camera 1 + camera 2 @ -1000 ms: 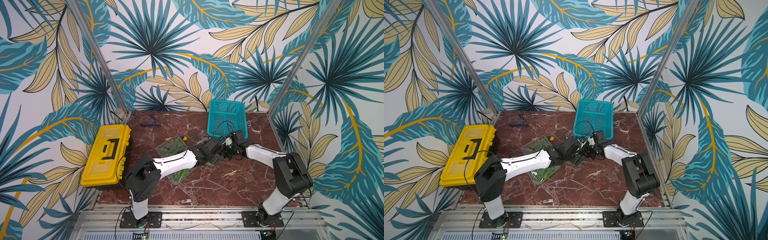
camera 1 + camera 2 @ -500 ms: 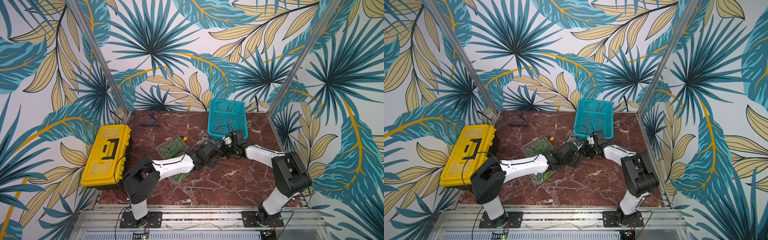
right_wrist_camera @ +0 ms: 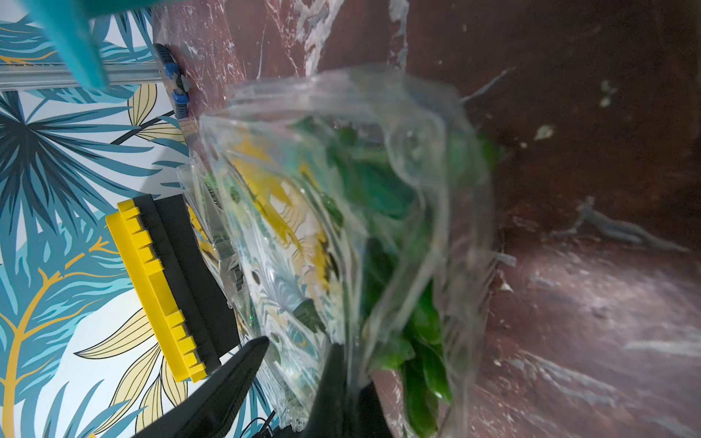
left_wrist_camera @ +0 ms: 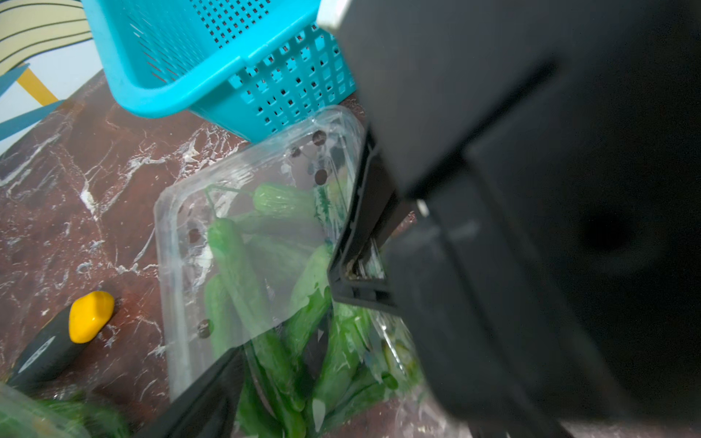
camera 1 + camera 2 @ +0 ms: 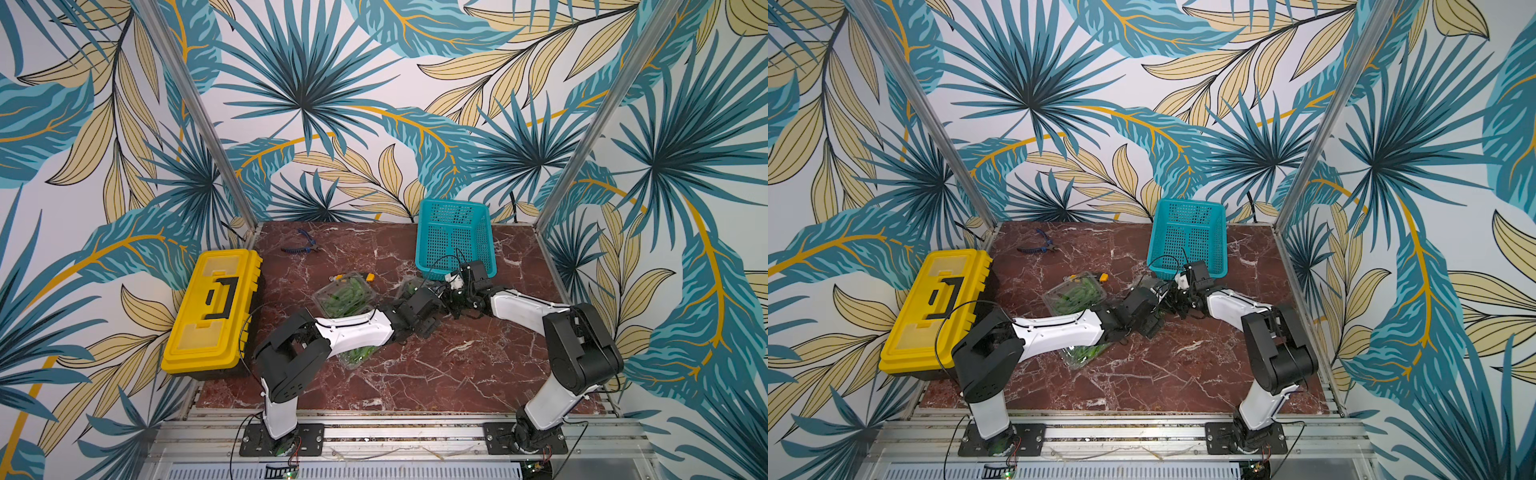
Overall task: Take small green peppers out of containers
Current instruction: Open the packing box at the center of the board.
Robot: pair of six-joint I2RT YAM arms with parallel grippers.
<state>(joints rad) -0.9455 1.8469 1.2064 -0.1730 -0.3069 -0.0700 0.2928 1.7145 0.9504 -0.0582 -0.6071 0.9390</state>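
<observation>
Top views both place the yellow toolbox [image 5: 212, 307] at the table's [image 5: 457, 365] 9 o'clock edge. Centrally lie containers [image 5: 321, 296] of small green peppers [image 5: 349, 296]. Beside them the left gripper [image 5: 434, 313] gapes, holding nothing; the right gripper [image 3: 301, 345] pinches one container's rim. A teal basket [image 5: 453, 245] crowds 1 o'clock; bare marble spreads at 5 o'clock.

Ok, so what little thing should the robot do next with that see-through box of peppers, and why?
Probably close the left pincer on the box. The right pincer is shut on one thin edge, the left is open right beside it, and the peppers sit inside, so a second hold should help pull it open.
</observation>
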